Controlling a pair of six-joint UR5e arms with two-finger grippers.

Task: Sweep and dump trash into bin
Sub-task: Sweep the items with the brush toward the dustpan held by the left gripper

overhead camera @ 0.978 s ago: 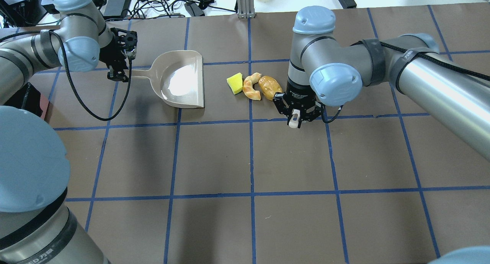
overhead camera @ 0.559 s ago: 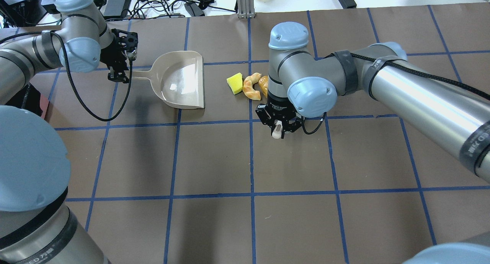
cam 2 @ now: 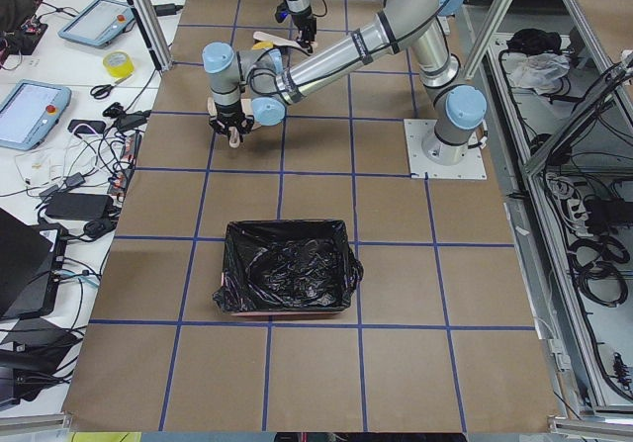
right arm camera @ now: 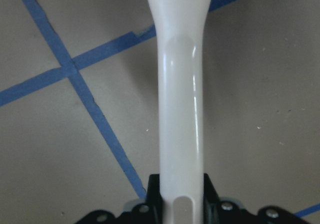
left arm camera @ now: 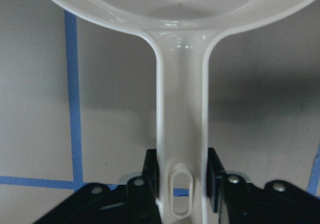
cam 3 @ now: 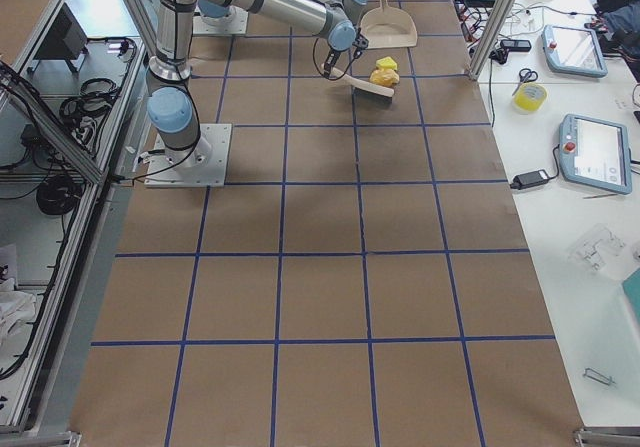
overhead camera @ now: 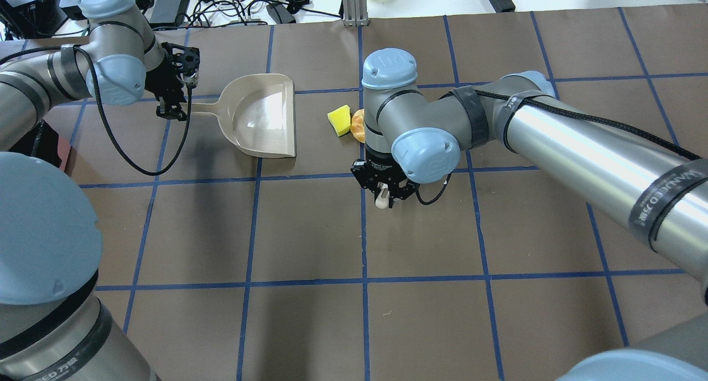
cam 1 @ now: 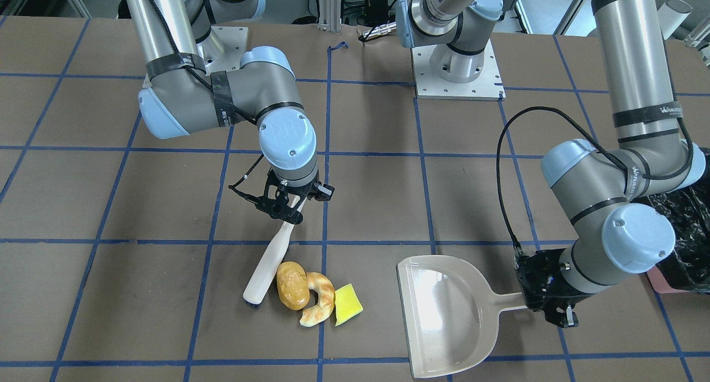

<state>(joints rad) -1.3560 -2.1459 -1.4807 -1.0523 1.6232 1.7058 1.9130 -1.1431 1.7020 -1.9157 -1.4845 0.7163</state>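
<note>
The trash lies in a tight row: a golden-brown roll (cam 1: 292, 285), a curved tan pastry (cam 1: 320, 301) and a yellow sponge wedge (cam 1: 348, 304). My right gripper (cam 1: 285, 204) is shut on a white brush handle (cam 1: 272, 265). The brush's lower end rests on the table beside the roll. In the overhead view the right arm hides the roll; the sponge (overhead camera: 339, 120) shows. My left gripper (overhead camera: 174, 102) is shut on the handle of the beige dustpan (overhead camera: 260, 115), whose mouth faces the trash. The black-lined bin (cam 2: 287, 279) stands far off on the left arm's side.
The table is brown paper with a blue tape grid. A gap of table lies between the sponge and the dustpan's (cam 1: 444, 310) open edge. The bin's corner (cam 1: 679, 232) shows behind the left arm. Cables and devices lie beyond the far table edge.
My right arm has swung left toward the dustpan with the brush, now covering the roll from above. The pastry has not shifted. The sponge, dustpan and left arm stayed put.
</note>
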